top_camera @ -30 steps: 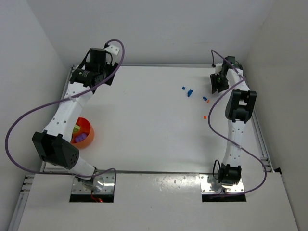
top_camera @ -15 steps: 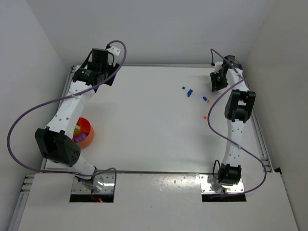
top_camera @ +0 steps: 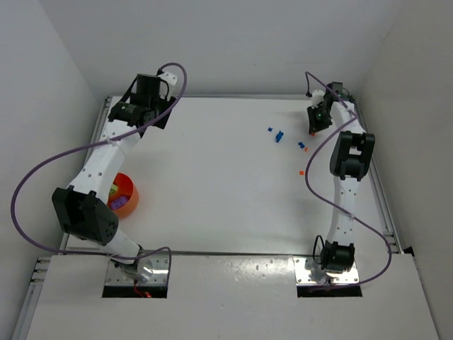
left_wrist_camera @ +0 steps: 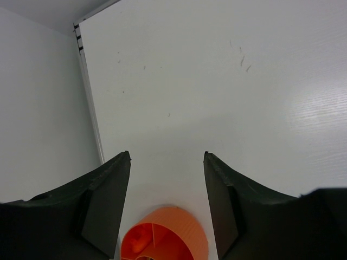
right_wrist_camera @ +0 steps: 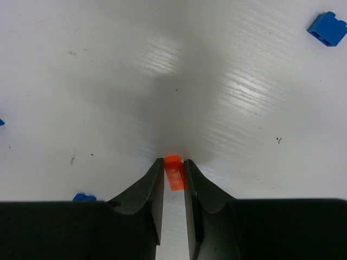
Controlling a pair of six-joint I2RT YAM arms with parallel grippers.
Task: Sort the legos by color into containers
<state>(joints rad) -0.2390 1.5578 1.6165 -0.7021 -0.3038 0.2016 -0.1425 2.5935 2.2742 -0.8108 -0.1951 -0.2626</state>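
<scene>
Top view is giving layout only. Orange bowl [top_camera: 132, 185] is sitting at the left edge of the table [top_camera: 212, 191], partly under the left arm [top_camera: 95, 166], holding yellow-green and purple bits. Several blue bricks [top_camera: 274, 132] and a few loose orange bits [top_camera: 304, 147] are lying well apart from the bowl, across the table toward the far right. Right gripper [top_camera: 312, 129] is sitting just past them, farther still from the bowl. Its fingers are reading too small there to judge.

Right wrist view is filling that gap. Fingers are pinching an orange brick [right_wrist_camera: 173, 173], tilted, touching both inner faces with no gap showing. So the right gripper is grasping the orange brick right at the fingertips. Cannot tell whether it is resting on the table or clear of it. The same view is also picking up one blue brick [right_wrist_camera: 328, 28] well ahead and to the right of the fingertips, and a blue bit [right_wrist_camera: 84, 197] beside the left finger. Neither is touching the gripper.

Left wrist view is showing what the top view hides. Left gripper [left_wrist_camera: 167, 157] is standing released, with a wide gap between its fingers and nothing in it. The bowl is sitting at the bottom edge of that view, framed between the two fingers, apart from both. Only its orange rim and interior are showing from there.
</scene>
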